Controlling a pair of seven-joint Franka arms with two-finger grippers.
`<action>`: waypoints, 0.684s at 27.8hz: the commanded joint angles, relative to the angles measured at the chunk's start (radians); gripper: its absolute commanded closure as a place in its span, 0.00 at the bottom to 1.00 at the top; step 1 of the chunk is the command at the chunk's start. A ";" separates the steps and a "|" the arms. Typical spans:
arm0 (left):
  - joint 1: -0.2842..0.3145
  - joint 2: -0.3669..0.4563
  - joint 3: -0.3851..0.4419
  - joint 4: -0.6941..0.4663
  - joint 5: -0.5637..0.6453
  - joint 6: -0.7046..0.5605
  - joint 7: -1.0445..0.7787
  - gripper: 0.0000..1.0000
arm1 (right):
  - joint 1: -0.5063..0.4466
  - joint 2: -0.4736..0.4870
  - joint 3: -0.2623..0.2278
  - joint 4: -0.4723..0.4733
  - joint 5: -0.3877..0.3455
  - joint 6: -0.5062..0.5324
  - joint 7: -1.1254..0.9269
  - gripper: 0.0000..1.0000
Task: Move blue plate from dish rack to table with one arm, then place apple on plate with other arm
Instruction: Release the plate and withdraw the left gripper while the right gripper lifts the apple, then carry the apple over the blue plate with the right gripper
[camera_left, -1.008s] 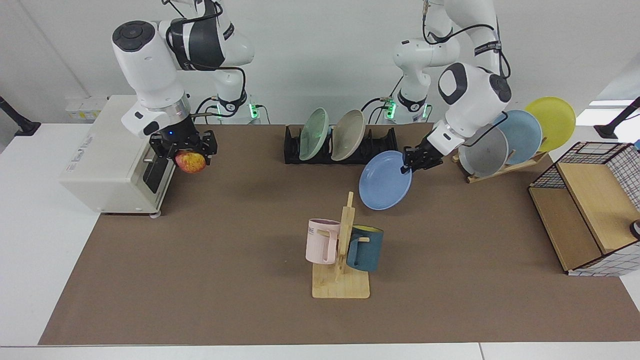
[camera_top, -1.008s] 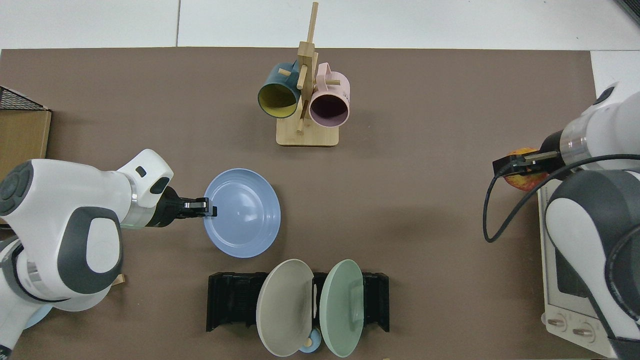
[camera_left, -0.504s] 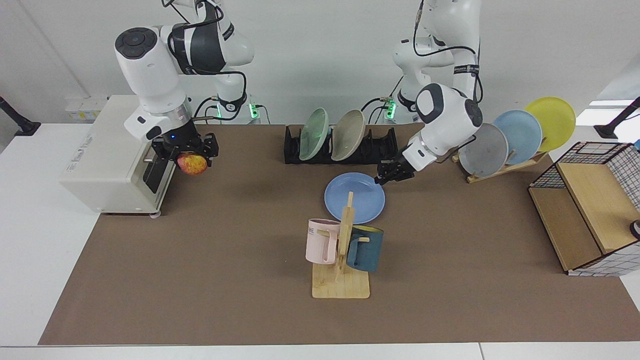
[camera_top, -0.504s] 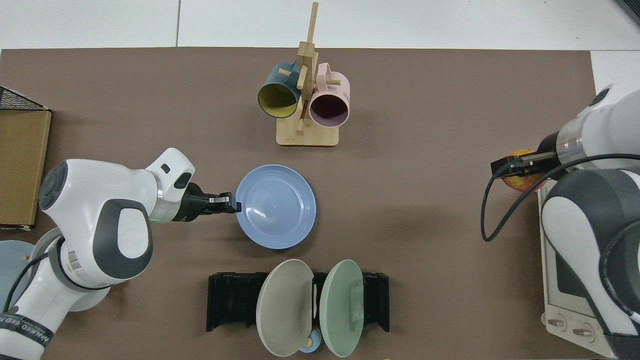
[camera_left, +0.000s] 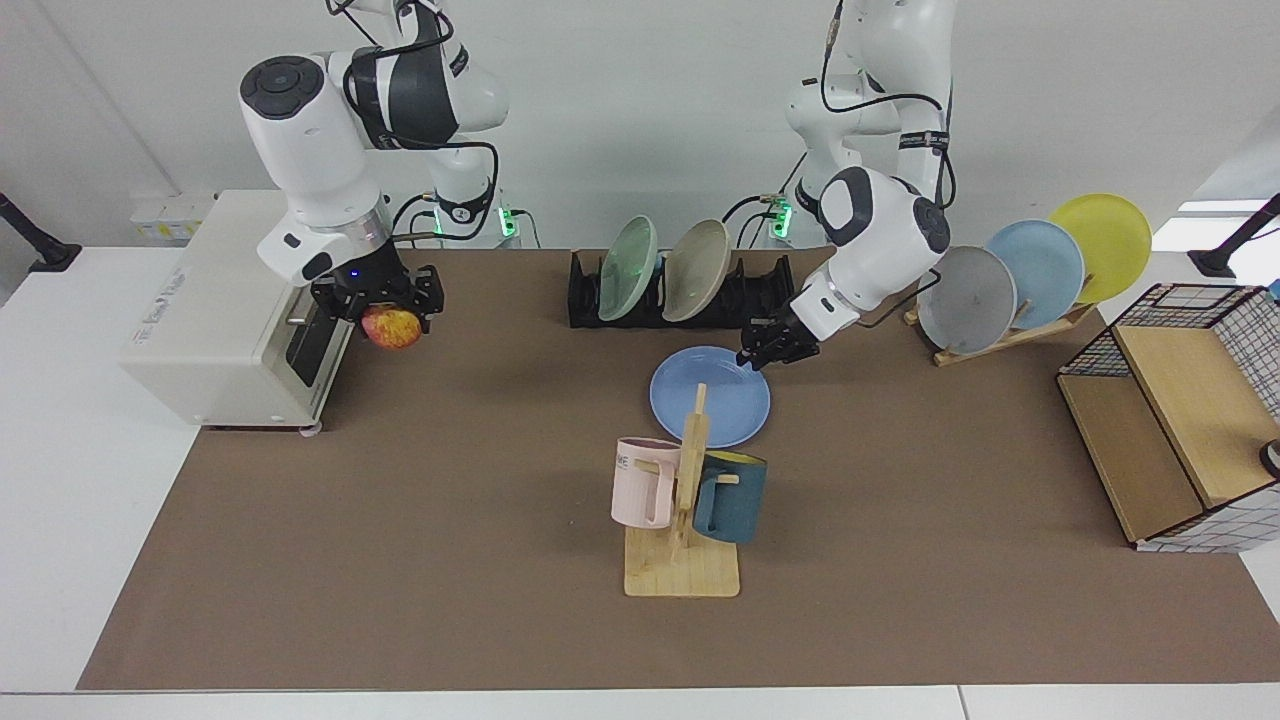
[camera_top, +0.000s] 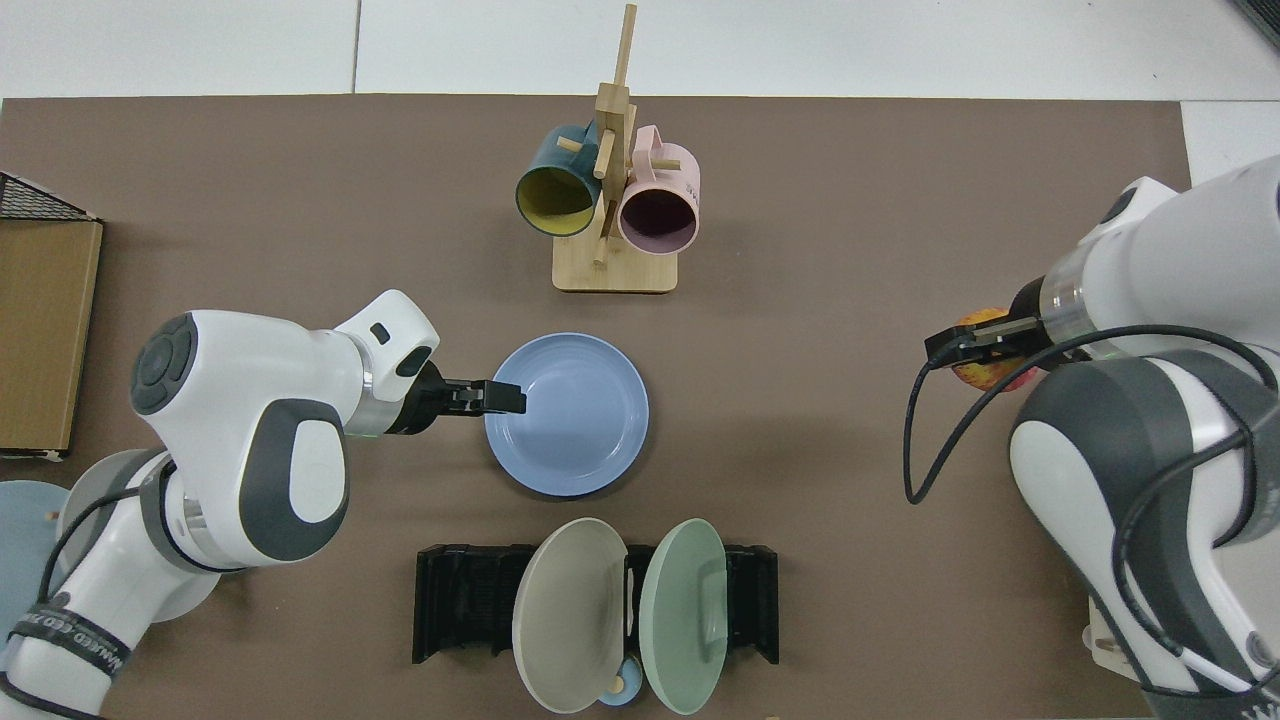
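Blue round matte plate (camera_left: 725, 395) (camera_top: 575, 415): flat on the brown mat of the wide table (camera_left: 450, 500), out of the low black slotted dish rack (camera_left: 760, 290) (camera_top: 460, 600), between that rack and the light wooden mug stand (camera_left: 685, 560).

Left gripper (camera_left: 762, 352) (camera_top: 510, 397): low at the plate's rim, on the side toward its own arm; cannot tell whether gripping the rim or already letting go.

Right gripper (camera_left: 390, 312) (camera_top: 975, 345): up in the air beside the big white box oven (camera_left: 200, 330), well apart from the plate, shut tight around the small red and yellow apple (camera_left: 392, 328) (camera_top: 985, 368).

Step in hand: most likely letting go of the plate and pulling the left arm away.

Doing it well: open wide first, then back out sideways, away from the plate; no lifting before freeing the rim, to avoid tipping or dragging the plate.

Watch out for: the mug stand, near the plate; no pushing the plate toward it.

Apple after that: wait for a clear way, carry high across the mat, come down over the plate's middle, let go low to stop any rolling off.
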 joint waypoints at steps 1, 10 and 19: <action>0.033 -0.044 0.021 0.115 0.229 -0.169 -0.081 0.01 | 0.034 -0.005 0.001 -0.012 0.008 0.026 0.045 0.88; 0.035 -0.070 0.041 0.310 0.502 -0.456 -0.089 0.01 | 0.112 -0.003 -0.001 -0.011 0.008 0.028 0.114 0.88; 0.021 -0.099 0.101 0.473 0.521 -0.646 -0.078 0.01 | 0.221 0.023 -0.001 0.006 0.037 0.029 0.256 0.91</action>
